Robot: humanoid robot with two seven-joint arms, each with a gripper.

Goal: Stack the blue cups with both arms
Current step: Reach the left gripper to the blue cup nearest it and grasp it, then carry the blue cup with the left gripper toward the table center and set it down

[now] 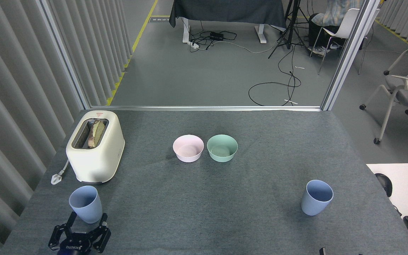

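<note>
Left claw (87, 222) spread wide, fingers pointing forward; right claw barely in view.

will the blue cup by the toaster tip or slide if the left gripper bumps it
Probably tips easily: the blue cup is tall and tapers to a narrow base. It looks like thin, empty plastic, so likely light and rigid. The left gripper, open just before it, might also slide it across the cloth.

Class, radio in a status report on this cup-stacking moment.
Left gripper open at left blue cup. Right gripper barely in view. Right blue cup untouched. Path clear.
</note>
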